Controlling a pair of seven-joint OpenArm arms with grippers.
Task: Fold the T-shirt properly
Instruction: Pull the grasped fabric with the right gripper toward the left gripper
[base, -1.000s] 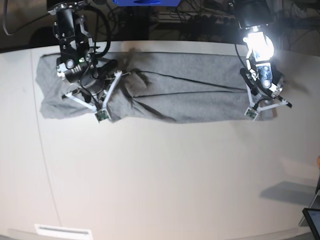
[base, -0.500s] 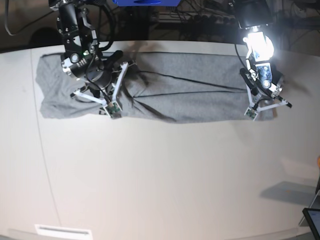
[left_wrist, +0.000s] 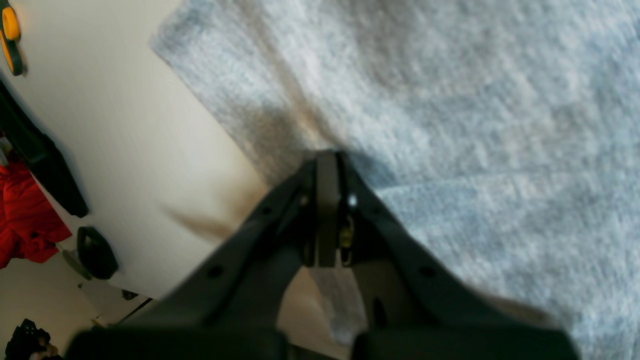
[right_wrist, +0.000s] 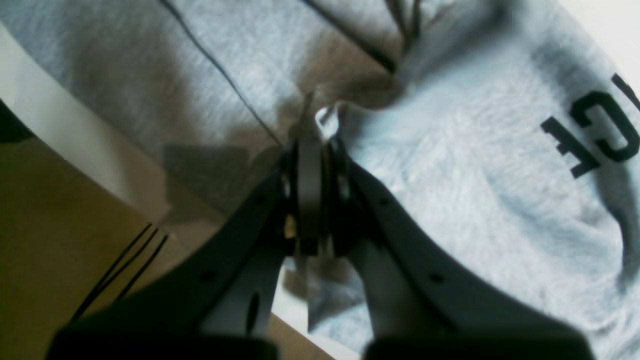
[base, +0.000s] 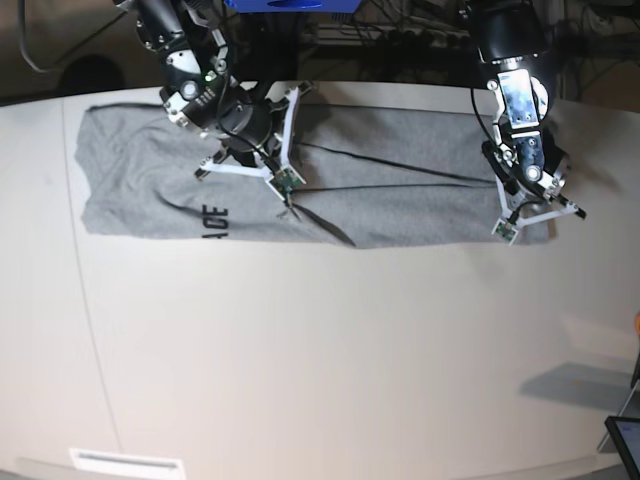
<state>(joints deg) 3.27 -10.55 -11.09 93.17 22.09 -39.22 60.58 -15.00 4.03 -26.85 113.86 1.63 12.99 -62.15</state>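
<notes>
Cloth is pinched in both claws: the right claw (right_wrist: 311, 150) holds a raised pucker of the T-shirt (base: 400, 190), lettering just beside it, while the left claw (left_wrist: 327, 165) clamps the far edge. Judging by the slack, the right should carry its fold across low and evenly while the left pins flat

One T-shirt (base: 400, 200), one table (base: 320, 350), two arms, and perhaps one tablet corner (base: 625, 440) at the blurry edge.
</notes>
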